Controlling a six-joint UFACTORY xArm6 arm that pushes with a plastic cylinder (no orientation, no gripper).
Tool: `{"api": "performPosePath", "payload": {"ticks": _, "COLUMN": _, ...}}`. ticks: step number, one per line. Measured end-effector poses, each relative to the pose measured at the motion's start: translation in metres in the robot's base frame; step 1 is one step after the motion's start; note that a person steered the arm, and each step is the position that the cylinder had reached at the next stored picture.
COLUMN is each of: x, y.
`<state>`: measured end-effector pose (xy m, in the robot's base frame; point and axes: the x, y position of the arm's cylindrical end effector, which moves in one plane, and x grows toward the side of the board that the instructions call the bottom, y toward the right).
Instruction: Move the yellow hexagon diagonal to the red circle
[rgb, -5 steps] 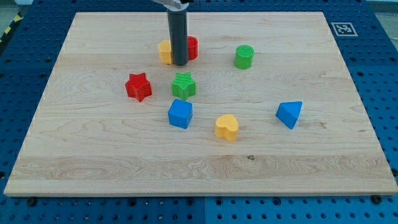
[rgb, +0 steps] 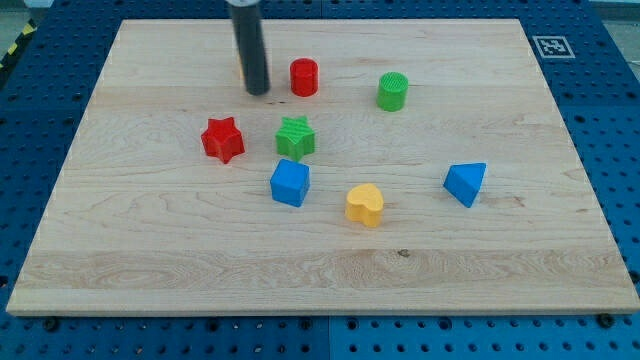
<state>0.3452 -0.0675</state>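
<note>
Moving my tip (rgb: 257, 92) left of one red circle (rgb: 304, 77), one yellow hexagon (rgb: 241, 70) mostly hidden behind, no hand visible

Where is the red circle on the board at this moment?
The red circle sits near the view's top, left of centre, just right of my tip. The green cylinder is further to its right, and the green star lies below it.

- Bright, even overhead light falls on the pale wooden board (rgb: 330, 250).
- Blocks cast only faint, short shadows.
- No strong glare shows.
- The rod (rgb: 250, 50) looks slightly blurred; the rest is sharp.
- Edges show no clear distortion.
</note>
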Motion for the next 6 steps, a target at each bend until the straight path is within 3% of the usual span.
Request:
{"api": "performPosePath", "payload": {"ticks": 1, "x": -0.004, "y": 0.01}}
{"api": "performPosePath", "payload": {"ticks": 5, "x": -0.051, "y": -0.045}}
{"api": "performPosePath", "payload": {"ticks": 6, "x": -0.077, "y": -0.048}}
